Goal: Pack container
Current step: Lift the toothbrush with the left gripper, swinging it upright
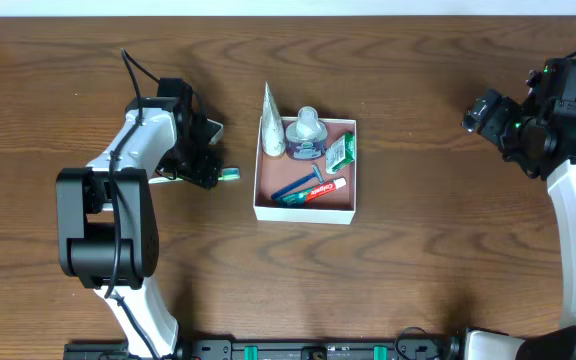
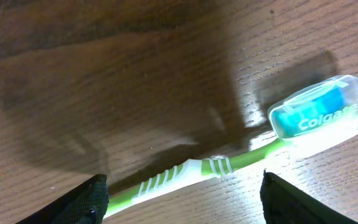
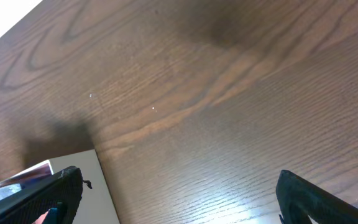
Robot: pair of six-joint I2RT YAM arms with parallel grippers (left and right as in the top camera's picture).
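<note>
Straddling the toothbrush (image 2: 204, 169) handle with the left gripper (image 2: 184, 190) spread wide, not yet pinching; needing next a squeeze and a lift over the wall into the container (image 1: 303, 214) just beside, aiming for bare floor near the front; holding the right gripper (image 3: 179, 186) wide, empty, well apart

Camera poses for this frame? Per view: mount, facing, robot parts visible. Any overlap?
Overhead: above the table, facing straight down; both arms and the container.
Left wrist: on the left arm, facing down at the toothbrush; left gripper open, fingers straddling it.
Right wrist: on the right arm, facing down at wood; right gripper open.
Shared: overhead and left wrist both show the toothbrush.
</note>
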